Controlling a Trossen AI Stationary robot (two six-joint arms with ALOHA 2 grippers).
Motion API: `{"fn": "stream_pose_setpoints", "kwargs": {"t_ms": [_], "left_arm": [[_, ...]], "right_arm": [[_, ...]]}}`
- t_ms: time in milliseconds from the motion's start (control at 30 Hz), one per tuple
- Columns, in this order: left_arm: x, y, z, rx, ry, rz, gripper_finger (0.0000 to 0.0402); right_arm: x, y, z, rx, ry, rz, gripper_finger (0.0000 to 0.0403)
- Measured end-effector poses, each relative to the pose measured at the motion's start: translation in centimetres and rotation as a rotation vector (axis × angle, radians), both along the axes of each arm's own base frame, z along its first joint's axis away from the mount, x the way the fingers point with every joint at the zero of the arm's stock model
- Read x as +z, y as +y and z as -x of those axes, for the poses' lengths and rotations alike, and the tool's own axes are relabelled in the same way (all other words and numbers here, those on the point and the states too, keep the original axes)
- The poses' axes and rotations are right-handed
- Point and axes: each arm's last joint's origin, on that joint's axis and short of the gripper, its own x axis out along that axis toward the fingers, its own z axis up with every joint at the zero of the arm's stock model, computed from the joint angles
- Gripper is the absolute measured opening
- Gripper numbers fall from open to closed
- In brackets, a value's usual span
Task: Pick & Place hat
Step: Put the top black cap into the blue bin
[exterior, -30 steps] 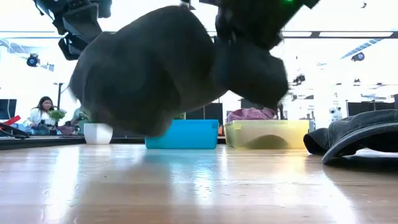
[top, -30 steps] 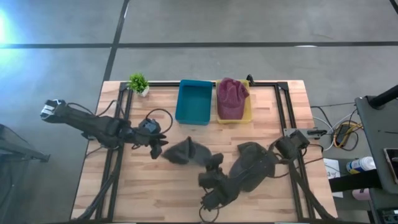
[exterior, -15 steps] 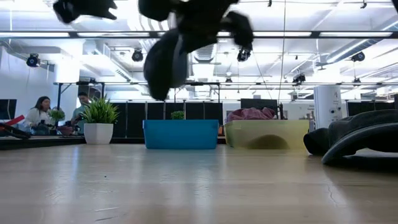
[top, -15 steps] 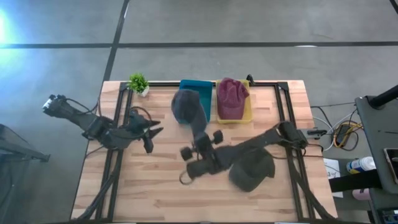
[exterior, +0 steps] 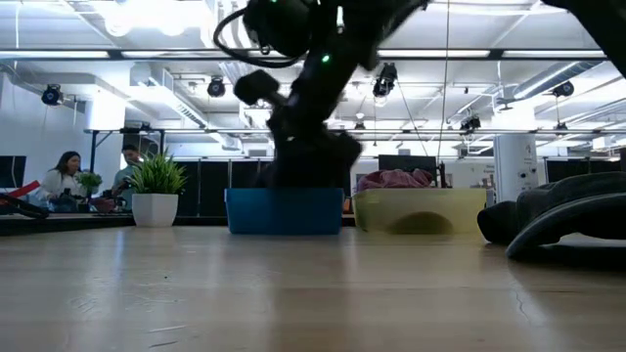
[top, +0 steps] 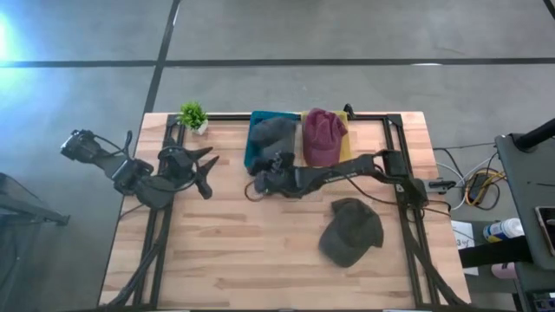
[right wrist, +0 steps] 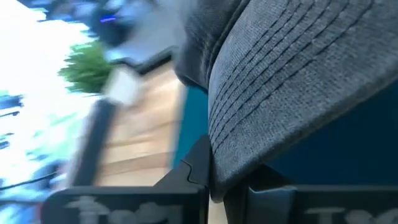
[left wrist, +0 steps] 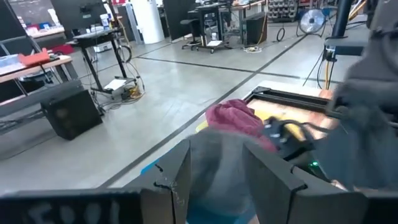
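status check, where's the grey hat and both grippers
Right gripper shut on grey fabric hat, over blue plastic bin. Left gripper open, empty, left of bin. Nothing blocking.

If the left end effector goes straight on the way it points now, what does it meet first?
Probably the grey hat that the right end effector holds at the blue bin. The left end effector, open and empty, points across the table toward it, with only bare wood between. Height is hard to judge.

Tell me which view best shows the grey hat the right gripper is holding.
The high view: the grey hat lies over the blue bin, with the right gripper at its edge. The right wrist view shows only its stitched brim, pinched; the low view a dark blur; the left wrist view a blurred patch.
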Motion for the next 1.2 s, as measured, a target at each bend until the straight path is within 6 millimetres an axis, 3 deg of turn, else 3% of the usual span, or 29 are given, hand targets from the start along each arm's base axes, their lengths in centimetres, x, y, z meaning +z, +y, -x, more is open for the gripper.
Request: {"fn": "stream_pose_setpoints", "kwargs": {"t_ms": [133, 400, 533, 667, 767, 900, 1033, 1200], "left_arm": [[-0.8, 0.1, 0.2, 0.004, 0.045, -0.015, 0.0138], [-3.4, 0.6, 1.0, 0.036, 0.139, 0.007, 0.0138], [-4.9, 0.8, 1.6, -0.029, 0.263, 0.048, 0.0138], [-8.1, 1.4, 2.2, -0.019, 0.356, 0.084, 0.0138], [-10.7, 2.0, 2.7, 0.026, 0.383, 0.121, 0.0138], [-13.6, 2.6, 3.1, 0.094, 0.391, 0.170, 0.0138], [-14.4, 2.8, 2.4, 0.125, 0.333, 0.223, 0.0138], [-15.4, 3.4, 2.4, 0.213, 0.272, 0.341, 0.0138]], "right_arm": [[0.3, -2.2, -1.2, 0.151, -0.131, 0.096, 0.0013], [-1.2, -4.0, -0.1, -0.006, -0.069, -0.088, 0.0013], [0.8, -3.5, -1.1, 0.033, -0.105, -0.076, 0.0013], [3.8, -3.3, -1.8, 0.036, -0.111, -0.078, 0.0013], [4.9, -3.6, -2.4, 0.011, -0.157, -0.102, 0.0013], [3.7, -3.5, -4.4, 0.045, -0.176, -0.151, 0.0013], [1.8, -3.2, -7.0, 0.125, -0.174, -0.220, 0.0013], [0.5, -3.2, -7.8, 0.099, -0.092, -0.277, 0.0013]]}}
